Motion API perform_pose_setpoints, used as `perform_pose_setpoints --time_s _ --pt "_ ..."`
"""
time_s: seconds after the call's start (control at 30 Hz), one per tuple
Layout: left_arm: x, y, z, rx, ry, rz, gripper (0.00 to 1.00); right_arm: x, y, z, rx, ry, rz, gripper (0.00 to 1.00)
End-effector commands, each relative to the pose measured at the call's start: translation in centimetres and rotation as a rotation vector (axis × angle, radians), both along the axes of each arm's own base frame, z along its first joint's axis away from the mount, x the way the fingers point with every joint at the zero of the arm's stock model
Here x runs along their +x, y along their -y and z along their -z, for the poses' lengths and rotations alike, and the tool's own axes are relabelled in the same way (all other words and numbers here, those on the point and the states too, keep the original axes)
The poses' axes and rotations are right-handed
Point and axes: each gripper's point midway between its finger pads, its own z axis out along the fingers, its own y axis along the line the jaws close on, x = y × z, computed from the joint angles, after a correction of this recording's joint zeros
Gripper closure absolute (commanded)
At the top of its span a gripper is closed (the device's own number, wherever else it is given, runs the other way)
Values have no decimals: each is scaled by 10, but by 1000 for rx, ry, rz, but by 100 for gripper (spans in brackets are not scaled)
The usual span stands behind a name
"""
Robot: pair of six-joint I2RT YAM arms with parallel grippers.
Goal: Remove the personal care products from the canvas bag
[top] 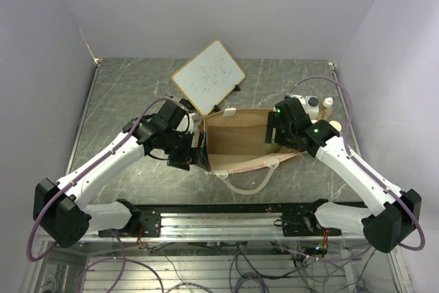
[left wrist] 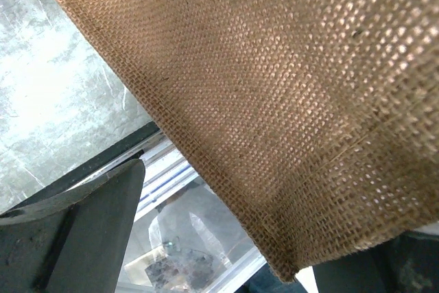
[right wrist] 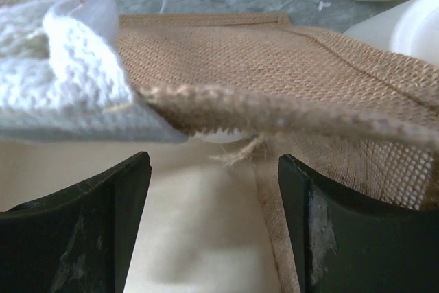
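R gripper (right wrist: 212,162) wide, empty, at right end of canvas bag (top: 236,138). Rim + cream tab (right wrist: 62,80) lie crosswise just ahead of fingertips. L gripper (top: 197,156) spread around bag's left wall, not pinching. Bag long axis runs L-R between arms. Care bottles (top: 328,106) upright on desk (top: 123,101) outside bag, nearest R arm; white and pale amber, dark and cream caps. Inside bag: can't tell.

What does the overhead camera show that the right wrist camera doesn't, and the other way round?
Only the overhead view shows the white board and the left gripper at the bag's left wall. Only the right wrist view shows frayed threads on the rim, and that the right gripper is open near it. Both show the canvas bag and pale bottles outside it.
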Motion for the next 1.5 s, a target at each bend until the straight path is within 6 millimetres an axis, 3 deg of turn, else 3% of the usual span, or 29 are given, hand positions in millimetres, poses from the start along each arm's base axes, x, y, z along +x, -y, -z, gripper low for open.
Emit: perform_pose_setpoints --time_s 0.0,0.63,0.8,0.97,1.07,1.13,1.23,1.37,1.47 --pt "-1 2 -3 -1 -5 12 1 20 9 -7 -92 85 41 26" --pt "0 -1 -7 18 6 35 1 46 8 15 -208 107 75 31" --pt "-1 -3 -9 22 12 35 1 46 7 23 -210 92 88 39" --pt "-2 -3 -10 20 15 35 1 47 10 29 -225 88 104 34" --pt "-1 -3 -12 21 18 37 1 42 14 42 -252 60 98 35" --pt "-1 -3 -13 18 21 37 1 42 13 42 -252 61 93 40" --pt "0 -1 -16 11 23 34 1 43 11 36 -230 64 98 58" --pt "2 0 -19 6 29 33 1 48 1 6 -155 111 105 89" --pt "3 1 -18 2 27 30 1 49 -7 -21 -76 165 90 99"
